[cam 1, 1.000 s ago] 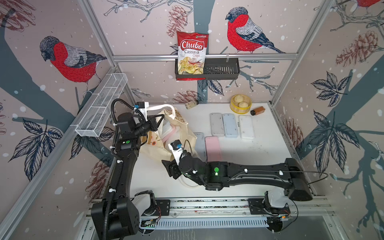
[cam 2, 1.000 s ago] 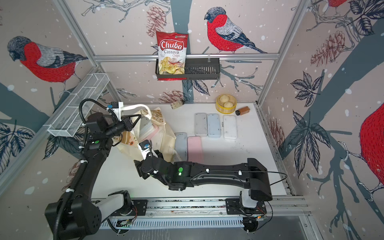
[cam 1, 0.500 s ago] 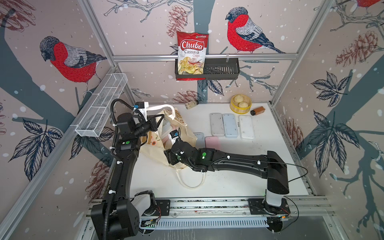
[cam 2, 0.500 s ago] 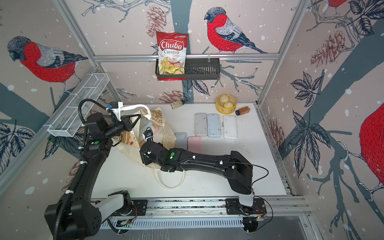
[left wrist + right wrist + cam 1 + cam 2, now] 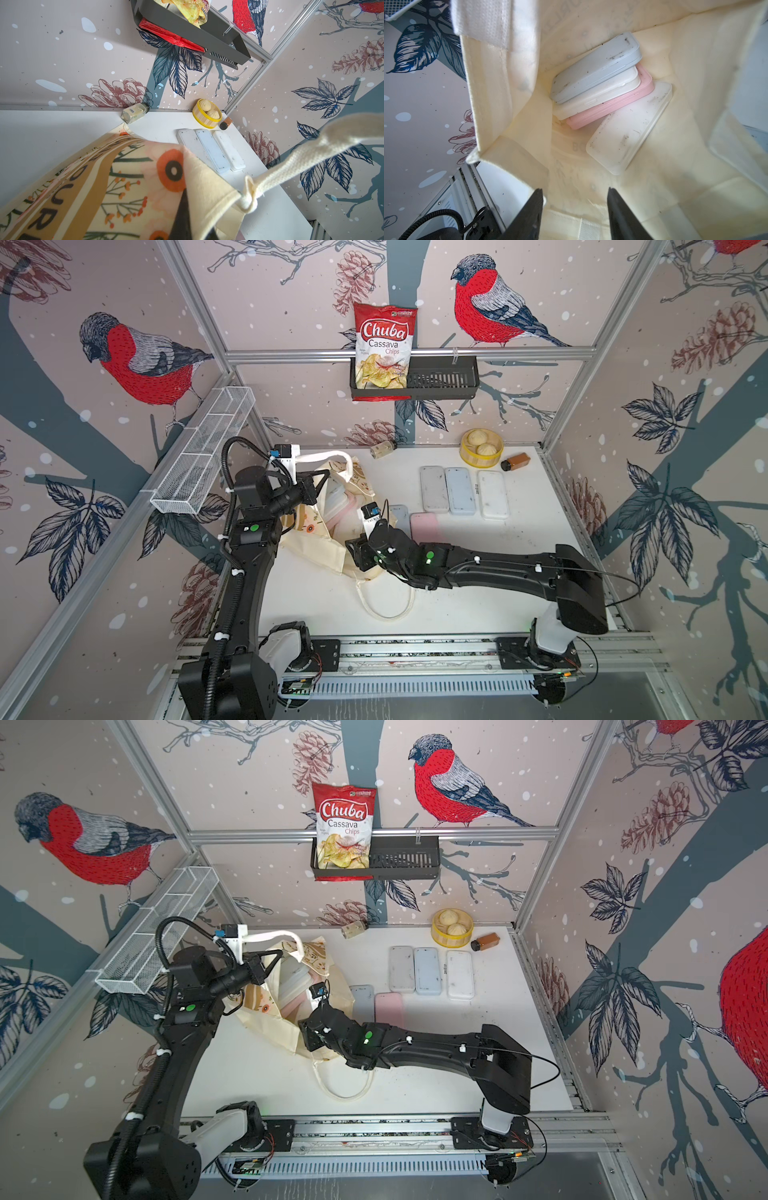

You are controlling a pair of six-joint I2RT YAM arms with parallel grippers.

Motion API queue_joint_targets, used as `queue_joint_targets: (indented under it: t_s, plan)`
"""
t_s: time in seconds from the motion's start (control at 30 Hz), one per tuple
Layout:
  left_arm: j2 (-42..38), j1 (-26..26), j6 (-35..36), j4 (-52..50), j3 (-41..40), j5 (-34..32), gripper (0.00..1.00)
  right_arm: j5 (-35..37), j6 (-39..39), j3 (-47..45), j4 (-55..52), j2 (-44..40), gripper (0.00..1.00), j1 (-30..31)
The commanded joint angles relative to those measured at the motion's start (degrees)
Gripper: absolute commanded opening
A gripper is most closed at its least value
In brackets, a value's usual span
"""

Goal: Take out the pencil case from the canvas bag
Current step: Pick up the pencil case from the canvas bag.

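I am hanging my right claw [image 5: 574, 190], jaws apart and empty, at the mouth of the canvas bag [image 5: 508, 108]. The clear pencil case [image 5: 629, 128] is lying just ahead on the bag's floor, its long axis slanting across my jaws. My left claw [image 5: 321, 485] is pinching the bag's rim.

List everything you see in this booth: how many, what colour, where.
canvas bag: 1, cream floral, left on table
pencil cases in bag: 4, grey, white, pink, translucent, piled
pencil cases on table: 5, pale grey, blue, white, grey, pink, right of bag
chips bag: 1, red, in black wall basket
wire basket: 1, white, left wall
steamer: 1, yellow-rimmed, two buns inside, back corner
jar: 1, pale, lying by back wall
bottle: 1, brown, lying beside steamer
left gripper: 1, black, shut on bag's edge
right gripper: 1, black, open at bag's mouth
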Motion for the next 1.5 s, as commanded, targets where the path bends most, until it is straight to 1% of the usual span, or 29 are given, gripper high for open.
queue_joint_targets:
  t_s: [0.0, 0.07, 0.17, 0.27, 0.4, 0.5, 0.63, 0.77, 1.07, 1.23, 1.3, 1.47]
  plan:
    - [-0.41, -0.49, 1.61, 3.22, 0.85, 1.04, 0.0, 0.84, -0.59, -4.04, 8.19, -2.43, 0.55, -0.31]
    - [-0.58, -0.89, 2.13, 2.69, 1.09, 1.56, 0.0, 0.73, 0.07, -4.48, 9.01, -1.79, 0.56, -1.4]
    - [-0.68, -1.06, 2.06, 3.27, 0.87, 2.65, 0.0, -0.06, 2.18, 0.67, 3.75, 2.22, 0.56, -3.4]
    - [-0.2, -1.02, 1.6, 3.73, 0.74, 3.32, 0.0, 2.79, 3.3, 7.08, -0.35, 6.97, 0.57, -3.34]
    - [-0.01, -1.04, 1.25, 4.04, 0.62, 4.1, 0.0, 9.23, 2.29, 14.24, -2.6, 14.22, 0.6, -1.95]
    - [-0.3, -1.06, 1.25, 4.34, 0.61, 4.52, 0.0, 10.93, 3.73, 21.19, -6.93, 20.05, 0.63, -2.53]
    - [-1.02, -1.07, 1.22, 4.58, 0.54, 4.73, 0.0, 11.23, 5.64, 26.08, -8.35, 25.05, 0.65, -3.52]
    - [-0.85, -1.02, 1.13, 4.55, 0.51, 4.63, 0.0, 10.98, 10.31, 26.93, -8.4, 27.41, 0.69, -5.21]
    - [-0.51, -0.46, 0.5, 5.38, 0.24, 5.1, 0.0, 4.21, 19.24, 24.1, -7.71, 29.69, 0.7, -8.86]
    - [-0.33, 0.09, 0.23, 5.73, 0.15, 5.2, 0.0, 2.79, 23.05, 21.43, -5.49, 29.3, 0.7, -9.56]
    - [-0.32, 0.25, -0.06, 6.05, 0.04, 5.33, 0.0, 2.56, 25.23, 21.54, -6.27, 29.47, 0.73, -9.72]
    - [-0.24, 0.6, -0.55, 6.52, -0.12, 5.56, 0.0, -0.15, 27.7, 21.0, -5.07, 30.22, 0.73, -10.1]
